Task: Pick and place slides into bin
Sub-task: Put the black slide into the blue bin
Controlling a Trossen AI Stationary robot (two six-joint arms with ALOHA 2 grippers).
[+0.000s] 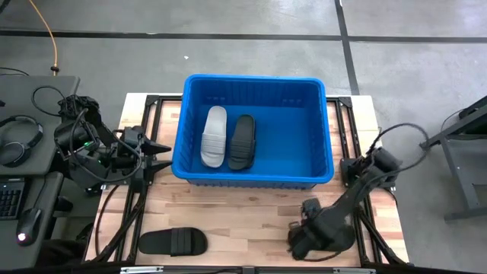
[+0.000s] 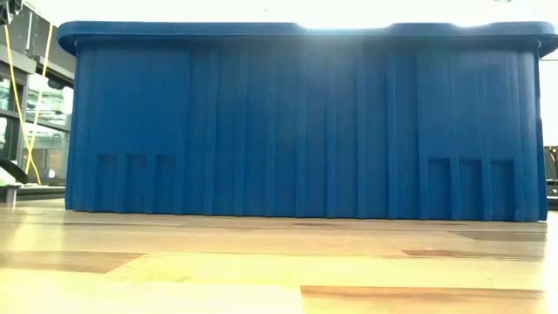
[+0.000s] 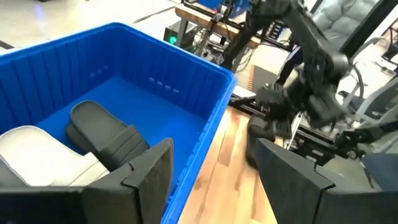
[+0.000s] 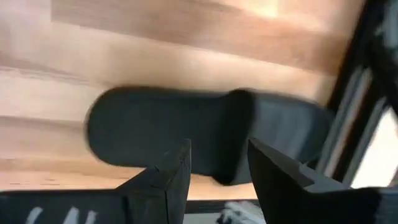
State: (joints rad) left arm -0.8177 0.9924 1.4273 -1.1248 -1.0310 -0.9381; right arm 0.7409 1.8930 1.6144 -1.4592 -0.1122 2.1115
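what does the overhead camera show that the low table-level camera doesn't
Only the high view shows inside the blue bin: a light grey slide beside a black slide. It also shows another black slide on the table's near left, the left tool open at the bin's left wall, and the right arm low over the near right of the table.

Only the low view shows the bin's ribbed outer wall side-on, filling the picture.

Both show the bin and the wooden table.

Overhead, table-level — both facing bin [image 1: 253,176]
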